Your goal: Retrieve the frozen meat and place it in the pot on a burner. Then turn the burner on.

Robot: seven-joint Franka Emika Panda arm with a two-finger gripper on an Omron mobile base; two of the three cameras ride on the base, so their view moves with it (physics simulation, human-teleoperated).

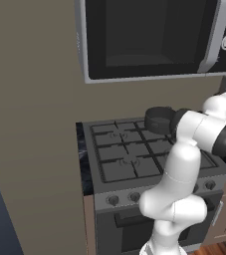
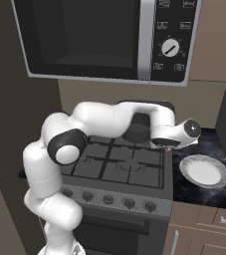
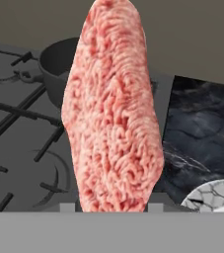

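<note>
Your gripper (image 3: 112, 210) is closed down narrow on the meat (image 3: 112, 113): in the hand view the two small finger tips (image 3: 67, 208) sit at either side of the slab's lower end, jaws pressed against it. The meat stands on end in the grip, long axis running up the hand view, pinkish-red w/ paler streaks, coarse mince-like texture. It is held clear of the stove, nothing under it touching.

Just behind the meat's upper left you see the pot (image 3: 54, 62), dark grey, low-sided, sitting on the far burner section of the stove (image 3: 19, 148); the meat blocks its right half. In the right base view the pot (image 2: 137, 130) is mostly hidden behind the forearm, at the stove's back right. In the left base view the pot (image 1: 158, 119) sits on the back of the grate, touching nothing but the grate as far as you can tell.

The hand (image 2: 176, 134) hangs over the stove's right edge, near the seam w/ the dark marble counter (image 2: 204, 194). A white plate (image 2: 204, 171) lies on that counter, just right of the hand, apart from it. Plate rim also shows in the hand view, lower right.

Front burner (image 1: 129, 162) bare. Knobs (image 2: 108, 200) run along the stove front. Microwave (image 2: 104, 37) hangs above.
</note>
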